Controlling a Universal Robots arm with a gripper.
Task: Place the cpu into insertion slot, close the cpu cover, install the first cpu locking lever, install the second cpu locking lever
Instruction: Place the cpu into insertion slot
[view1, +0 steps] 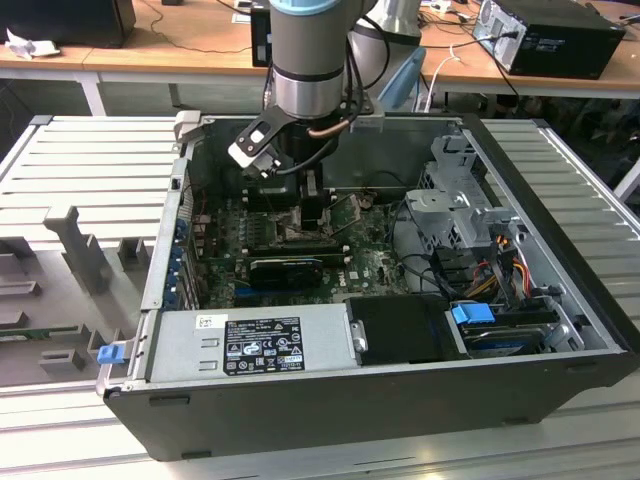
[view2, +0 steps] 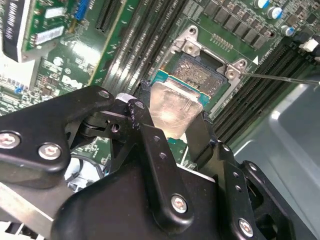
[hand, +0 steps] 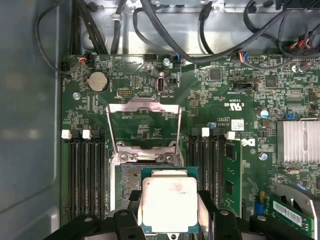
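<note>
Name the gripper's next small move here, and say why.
Probably nudge the cpu squarely over the insertion slot before lowering. The gripper grips it by its edges, part of the slot lies bare beside it, and the cpu cover stands open.

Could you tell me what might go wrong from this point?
The cpu, held in the gripper, hangs off-centre from the slot; lowered so, it could land crooked and damage the contacts. The open cover stands just beyond the slot, and the cpu might catch it.
</note>
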